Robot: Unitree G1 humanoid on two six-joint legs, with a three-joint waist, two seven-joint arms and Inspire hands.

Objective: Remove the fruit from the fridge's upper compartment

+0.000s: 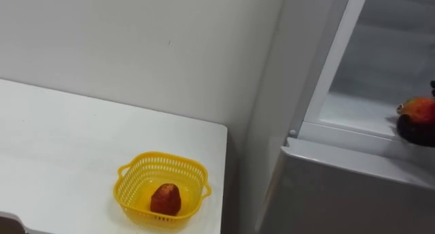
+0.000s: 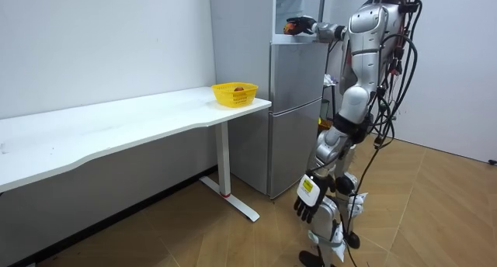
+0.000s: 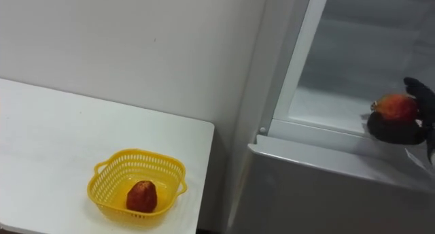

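A plain white wall is noted behind a smooth grey fridge (image 3: 319, 186), its upper compartment open. On the white worktop (image 3: 54, 139), a yellow lattice basket (image 3: 109, 181) sits at the right edge. At the fridge shelf (image 3: 326, 106) front edge, a rounded red-orange fruit (image 3: 394, 106) is clasped by the right robot hand (image 3: 393, 132). It is best lifted clear of the lip, unsqueezed. The left robot hand (image 2: 305, 207) hangs relaxed.

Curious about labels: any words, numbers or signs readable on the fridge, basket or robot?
None can be read. The fridge, yellow basket and table show no print; the small tag on the left hand is too small to read.
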